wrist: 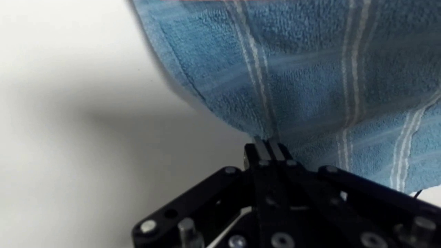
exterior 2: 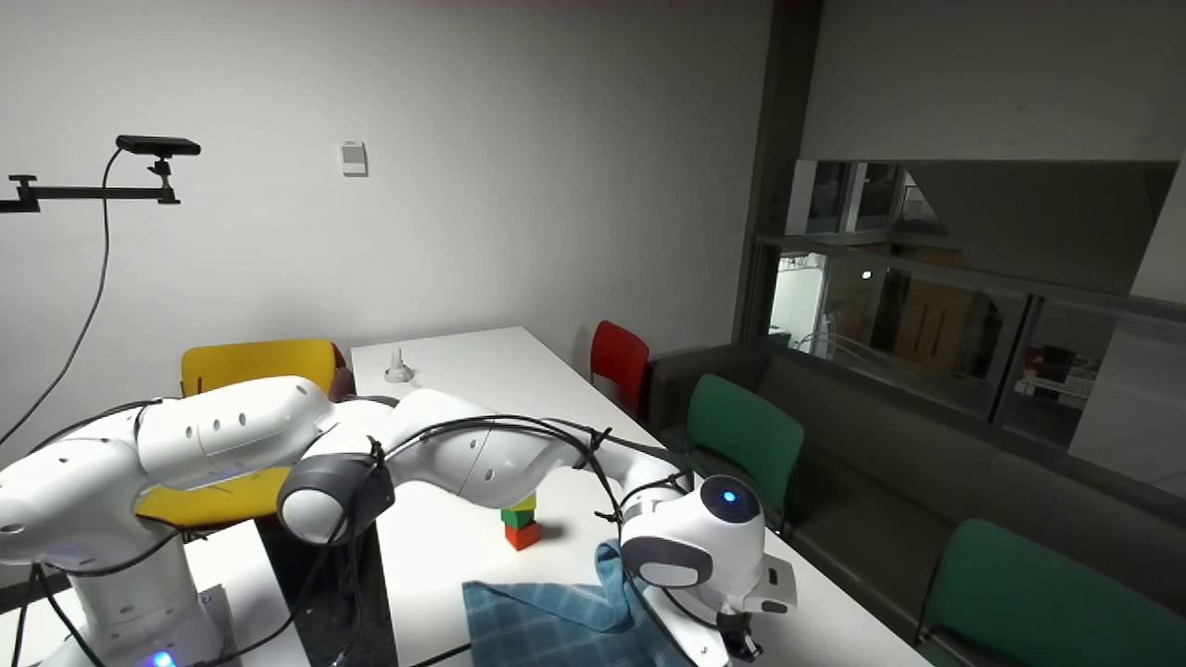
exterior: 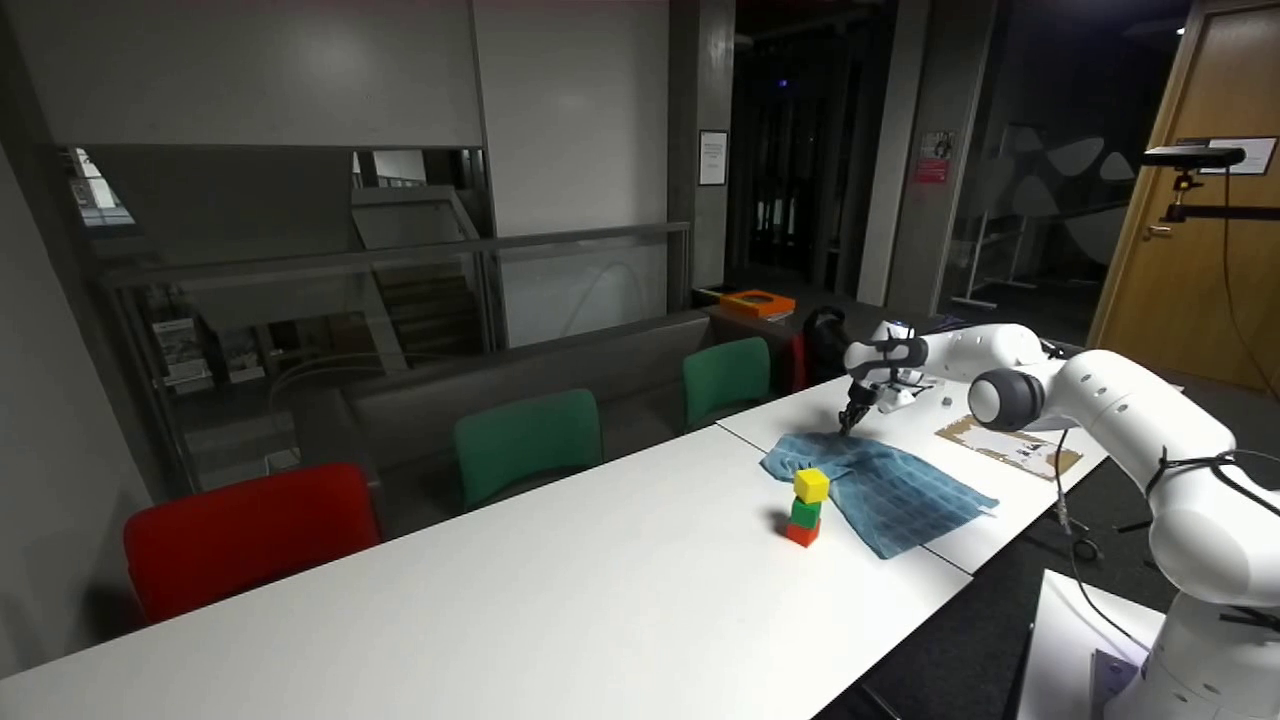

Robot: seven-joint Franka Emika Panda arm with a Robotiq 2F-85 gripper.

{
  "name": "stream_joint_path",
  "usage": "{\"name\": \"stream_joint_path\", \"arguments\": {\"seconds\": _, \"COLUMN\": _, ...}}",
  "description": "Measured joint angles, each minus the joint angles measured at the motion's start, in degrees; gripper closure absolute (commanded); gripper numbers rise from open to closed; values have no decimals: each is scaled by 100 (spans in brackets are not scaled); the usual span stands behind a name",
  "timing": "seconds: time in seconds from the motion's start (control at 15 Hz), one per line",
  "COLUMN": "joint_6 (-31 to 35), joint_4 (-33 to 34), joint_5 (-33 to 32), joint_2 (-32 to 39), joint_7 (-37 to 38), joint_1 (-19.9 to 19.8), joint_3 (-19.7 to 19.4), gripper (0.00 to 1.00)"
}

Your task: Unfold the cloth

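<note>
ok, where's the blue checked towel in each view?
In an exterior view: blue checked towel right of centre, lower half.
In an exterior view: towel at bottom edge, near mid-width, cut off.
In the wrist view: towel across top and right, reaching the pincer.
Shared landmark: white tabletop, bordering the towel in all three.

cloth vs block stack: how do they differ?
The cloth is blue with a light check; the block stack is yellow, green and red. The cloth lies low, partly folded; the block stack stands upright. The shut tool meets the cloth's edge, not the block stack. Both are on the white tabletop.
</note>
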Motion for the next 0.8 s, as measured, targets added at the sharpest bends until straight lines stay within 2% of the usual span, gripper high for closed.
{"name": "stream_joint_path", "arguments": {"seconds": 0.8, "joint_6": -169, "joint_4": 444, "joint_5": 45, "joint_2": -1, "joint_7": 438, "joint_1": -324, "joint_3": -4, "gripper": 100}}
